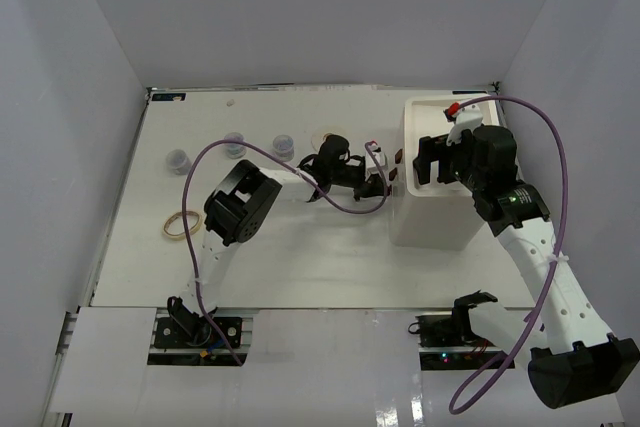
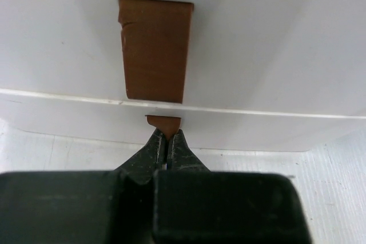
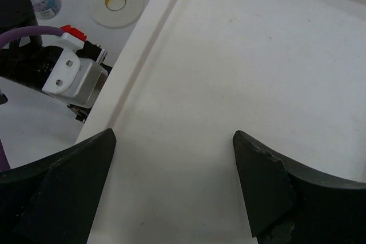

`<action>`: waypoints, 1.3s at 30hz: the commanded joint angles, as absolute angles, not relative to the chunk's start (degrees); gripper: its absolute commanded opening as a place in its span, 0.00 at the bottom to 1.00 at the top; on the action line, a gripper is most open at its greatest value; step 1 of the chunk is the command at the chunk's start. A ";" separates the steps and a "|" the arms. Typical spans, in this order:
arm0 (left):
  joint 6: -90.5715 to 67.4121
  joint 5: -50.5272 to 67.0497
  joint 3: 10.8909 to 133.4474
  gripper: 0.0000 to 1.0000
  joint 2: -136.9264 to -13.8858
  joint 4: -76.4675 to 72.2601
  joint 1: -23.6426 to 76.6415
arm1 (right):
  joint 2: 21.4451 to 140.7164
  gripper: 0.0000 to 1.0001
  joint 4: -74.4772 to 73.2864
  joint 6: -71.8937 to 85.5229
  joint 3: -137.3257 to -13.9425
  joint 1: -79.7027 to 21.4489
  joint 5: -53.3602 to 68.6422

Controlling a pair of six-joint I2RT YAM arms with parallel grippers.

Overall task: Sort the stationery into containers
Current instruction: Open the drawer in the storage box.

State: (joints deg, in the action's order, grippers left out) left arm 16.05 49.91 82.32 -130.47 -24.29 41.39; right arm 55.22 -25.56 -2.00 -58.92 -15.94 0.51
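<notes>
The white organiser [image 1: 435, 222] stands at the right of the table. My left gripper [image 1: 383, 184] is at its left face, and in the left wrist view it [image 2: 167, 135] is shut on the lower small brown drawer handle [image 2: 164, 123]. A larger brown handle [image 2: 154, 50] is on the drawer above. My right gripper [image 1: 432, 169] hovers open and empty over the organiser's tray top [image 3: 240, 55]. Three clear jars [image 1: 178, 159] [image 1: 235, 144] [image 1: 283, 146], the cream tape ring [image 3: 118, 3] and the loop band [image 1: 182, 224] lie on the table to the left. No pens are in view.
The left arm [image 1: 240, 207] stretches across the middle of the table, with a purple cable [image 1: 340, 202] looping over it. Its white wrist bracket [image 3: 77, 75] sits close beside the organiser's left rim. White walls enclose the table.
</notes>
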 commanded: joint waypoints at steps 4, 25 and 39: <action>16.35 51.16 74.80 0.00 -121.30 -26.36 41.66 | 54.84 0.90 -29.00 -0.44 -57.30 -16.35 -4.30; 10.81 43.77 57.76 0.00 -111.45 -31.38 38.76 | 58.27 0.90 -31.55 3.16 -58.80 -14.41 -6.77; 12.21 42.36 52.21 0.09 -107.58 -27.78 35.07 | 57.39 0.90 -31.46 2.55 -58.97 -14.33 -6.24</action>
